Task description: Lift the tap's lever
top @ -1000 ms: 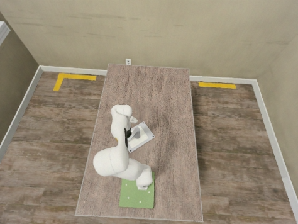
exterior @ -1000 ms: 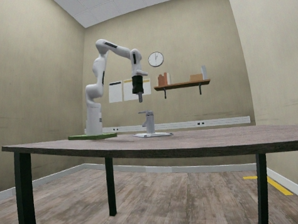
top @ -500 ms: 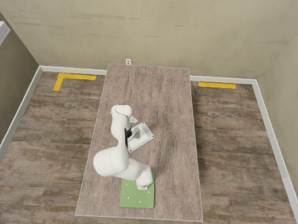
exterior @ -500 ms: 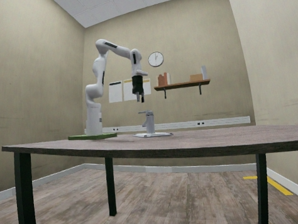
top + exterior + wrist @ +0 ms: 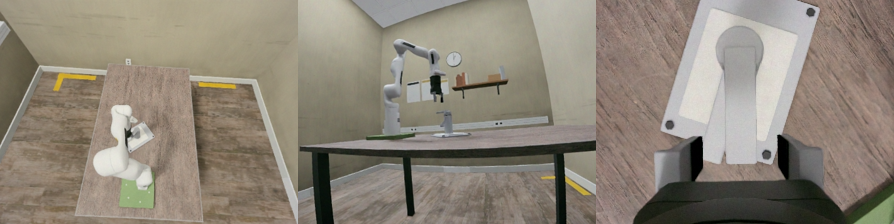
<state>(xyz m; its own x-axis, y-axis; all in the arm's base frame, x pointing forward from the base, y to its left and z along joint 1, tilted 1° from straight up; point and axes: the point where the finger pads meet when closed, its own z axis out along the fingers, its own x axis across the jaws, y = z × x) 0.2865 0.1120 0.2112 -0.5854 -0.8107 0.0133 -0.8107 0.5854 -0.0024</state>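
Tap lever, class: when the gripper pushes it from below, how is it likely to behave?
The lever looks like a flat, rigid bar, so it should probably pivot rather than bend. Its smooth grey faces could let the open gripper slip. The tap stands on a plate with corner screws, so tipping seems unlikely.

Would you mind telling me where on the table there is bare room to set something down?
Bare wood runs from the tap's base plate to the table's far edge near the wall socket, and along the right side. It is crowded near the front, where the arm, green mat and tap sit together.
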